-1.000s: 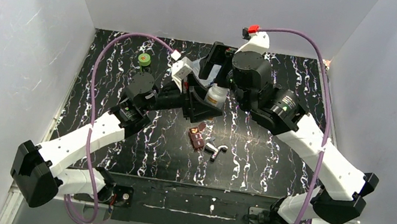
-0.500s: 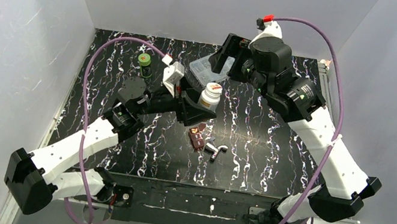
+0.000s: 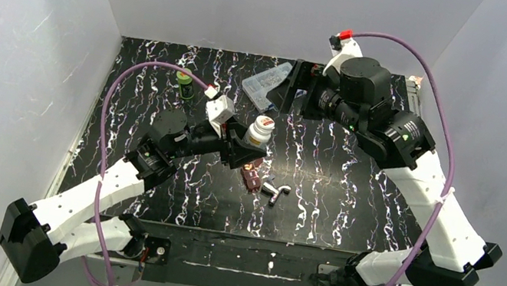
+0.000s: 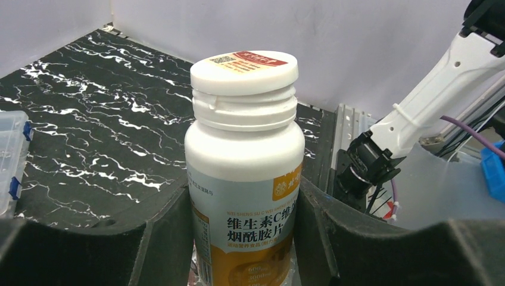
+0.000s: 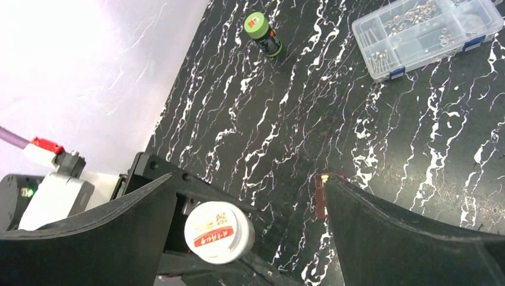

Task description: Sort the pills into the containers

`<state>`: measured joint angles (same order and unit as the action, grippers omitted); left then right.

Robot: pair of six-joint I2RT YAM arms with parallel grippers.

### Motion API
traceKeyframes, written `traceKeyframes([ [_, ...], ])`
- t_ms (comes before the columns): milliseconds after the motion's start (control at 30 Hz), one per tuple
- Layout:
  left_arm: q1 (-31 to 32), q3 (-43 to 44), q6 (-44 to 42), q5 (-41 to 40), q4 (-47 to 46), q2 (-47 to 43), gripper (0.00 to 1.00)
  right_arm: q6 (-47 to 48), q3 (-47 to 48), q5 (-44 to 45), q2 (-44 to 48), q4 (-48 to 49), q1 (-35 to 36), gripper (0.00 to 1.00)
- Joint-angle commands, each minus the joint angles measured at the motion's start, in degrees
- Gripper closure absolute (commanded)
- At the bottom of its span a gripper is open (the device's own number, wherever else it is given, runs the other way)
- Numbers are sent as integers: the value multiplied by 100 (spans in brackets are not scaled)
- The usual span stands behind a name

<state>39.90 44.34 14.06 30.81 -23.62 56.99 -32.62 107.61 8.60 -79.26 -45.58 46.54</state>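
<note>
The left gripper (image 3: 250,146) is clamped on a smooth white pill bottle (image 4: 244,167) that stands upright with its cap on. The small flat red-brown case (image 3: 252,179) lies on the marbled black table (image 3: 350,198) just beside it. The right gripper (image 3: 289,91) gapes wide near a clear box (image 5: 426,33) of metal bits.

One overhead cam, two wrist cams

Overhead looks down from behind the arm bases (image 3: 148,242). Left wrist is right up against the white bottle (image 4: 244,155); right wrist sees its cap from above, lower left.
</note>
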Motion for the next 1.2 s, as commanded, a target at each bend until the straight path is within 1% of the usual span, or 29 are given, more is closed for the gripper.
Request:
traceKeyframes([
  [0, -14, -95, -383, -35, -123, -146, 100, 186, -114, -326, 185, 36, 74, 0],
  [100, -9, -110, -469, -85, -74, -159, 100, 356, 185, -333, -115, -344, 213, 0],
  [167, -13, -141, -545, -145, -50, -202, 100, 508, 294, -288, -267, -537, 361, 5],
  [400, -9, -220, -532, 32, -251, -199, 100, 711, -148, -584, -162, -428, 514, 8],
  [500, -9, -254, -477, 58, -362, -164, 100, 826, 46, -625, -322, -657, 589, 16],
  [600, -13, -259, -462, 16, -389, -159, 100, 863, 81, -624, -392, -757, 635, 32],
  [633, -13, -259, -489, -15, -361, -161, 100, 858, 63, -660, -391, -760, 641, 37],
  [667, -9, -259, -516, -41, -348, -162, 100, 862, 28, -703, -381, -759, 645, 38],
  [967, -9, -338, -498, -292, -515, -174, 100, 759, -286, -816, -349, -716, 698, 36],
  [1000, -13, -329, -492, -322, -547, -180, 100, 753, -354, -818, -352, -709, 702, 20],
  [1033, -9, -316, -492, -316, -547, -149, 100, 728, -385, -820, -351, -700, 707, 23],
  [1067, -9, -320, -465, -275, -586, -123, 100, 705, -415, -777, -328, -648, 711, 31],
  [1100, -9, -321, -451, -193, -623, -106, 100, 696, -426, -709, -318, -622, 707, 36],
  [1133, -10, -317, -452, -155, -608, -92, 100, 695, -404, -650, -345, -589, 707, 36],
  [1167, -9, -329, -436, -47, -598, -91, 100, 640, -365, -398, -340, -510, 700, 28],
])
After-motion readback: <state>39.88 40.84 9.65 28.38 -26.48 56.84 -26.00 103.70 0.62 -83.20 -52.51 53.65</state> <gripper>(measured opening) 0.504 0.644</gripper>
